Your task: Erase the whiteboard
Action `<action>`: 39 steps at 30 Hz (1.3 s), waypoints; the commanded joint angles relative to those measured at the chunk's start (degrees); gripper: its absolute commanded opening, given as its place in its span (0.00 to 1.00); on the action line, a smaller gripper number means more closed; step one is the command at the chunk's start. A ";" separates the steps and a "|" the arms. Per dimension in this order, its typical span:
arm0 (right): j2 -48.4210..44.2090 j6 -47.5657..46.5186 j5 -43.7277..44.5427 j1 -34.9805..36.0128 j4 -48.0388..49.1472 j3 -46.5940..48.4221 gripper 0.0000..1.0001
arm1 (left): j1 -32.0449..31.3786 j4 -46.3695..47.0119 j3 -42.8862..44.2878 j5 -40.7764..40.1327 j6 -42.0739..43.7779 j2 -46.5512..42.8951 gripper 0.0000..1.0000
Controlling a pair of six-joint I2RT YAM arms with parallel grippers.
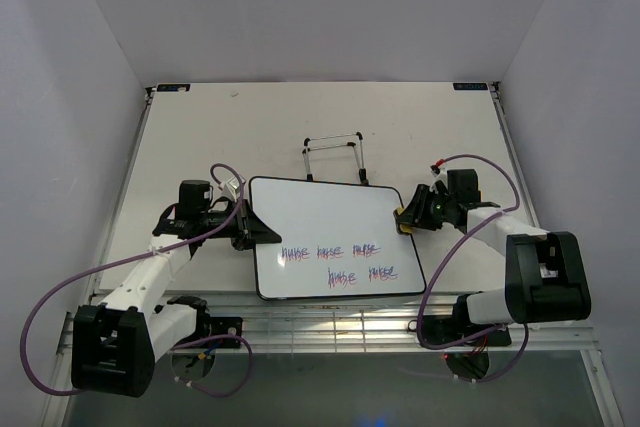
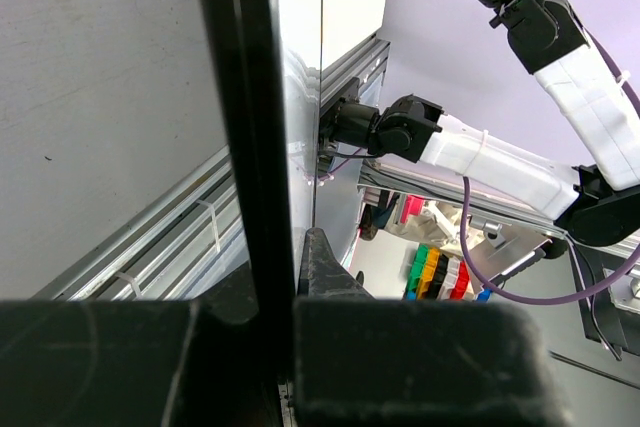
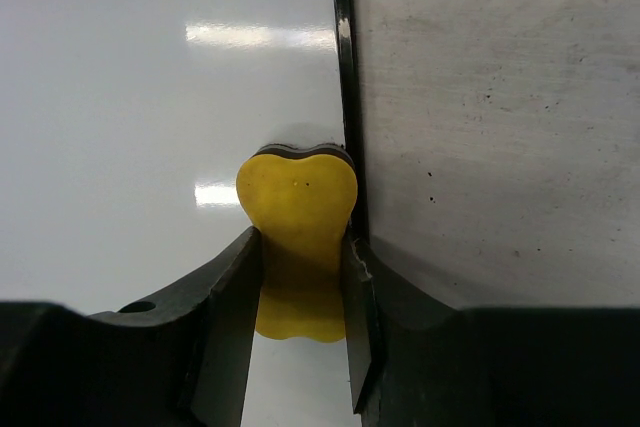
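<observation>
while the whiteboard [image 1: 330, 222] sits tilted, left edge raised, in the middle of the tabletop [image 1: 200, 127], the left jaws are clamped on its left edge, with the black frame [image 2: 235, 147] running between them. the right jaws pinch a yellow eraser [image 3: 297, 202], held at the board's right edge near the far corner. two rows of red-blue scribbles [image 1: 332, 251] cross the near half. a wire stand [image 1: 335, 152] sits just beyond the board.
</observation>
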 commanded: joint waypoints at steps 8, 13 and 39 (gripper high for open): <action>-10.94 -2.52 18.35 -0.20 -18.61 2.59 0.08 | -0.10 1.32 1.66 -13.27 7.05 -0.60 0.00; -16.73 -3.75 20.05 0.59 -24.76 9.64 0.08 | -0.18 1.41 1.58 -13.44 6.96 -0.77 0.00; 6.09 -6.65 24.96 68.61 -14.75 39.70 0.08 | -0.19 3.16 1.05 -11.16 7.05 -0.78 0.00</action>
